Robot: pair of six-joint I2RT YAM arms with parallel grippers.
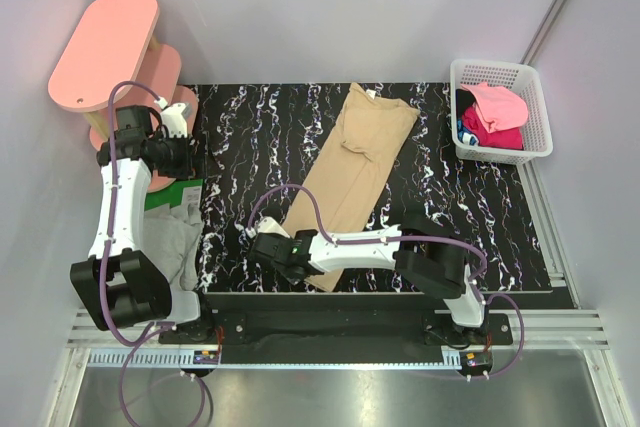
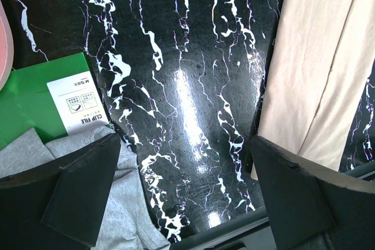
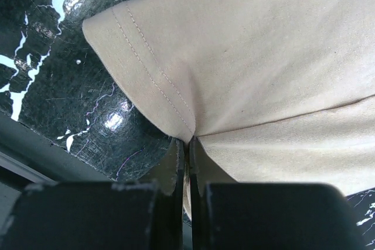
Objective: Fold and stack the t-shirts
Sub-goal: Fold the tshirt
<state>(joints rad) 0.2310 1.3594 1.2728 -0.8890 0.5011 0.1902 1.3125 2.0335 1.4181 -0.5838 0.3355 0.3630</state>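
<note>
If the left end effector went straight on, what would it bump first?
Probably the bare black marbled table, between the grey t-shirt and the tan t-shirt; depth is hard to judge.

Top view: bright, even overhead light, shadows faint. Left wrist view: long white glare streak on glossy table (image 2: 186, 95). Right wrist view: small glint on table; fingers (image 3: 88, 215) dark, soft-focus at bottom edge; shirt (image 3: 263, 57) stitching sharp.

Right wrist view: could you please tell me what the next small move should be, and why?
Probably lift the right gripper slightly and draw the hem toward the collar: its jaws are shut on the near edge of the tan t-shirt, which lies as a long narrow strip, not yet folded crosswise.
</note>
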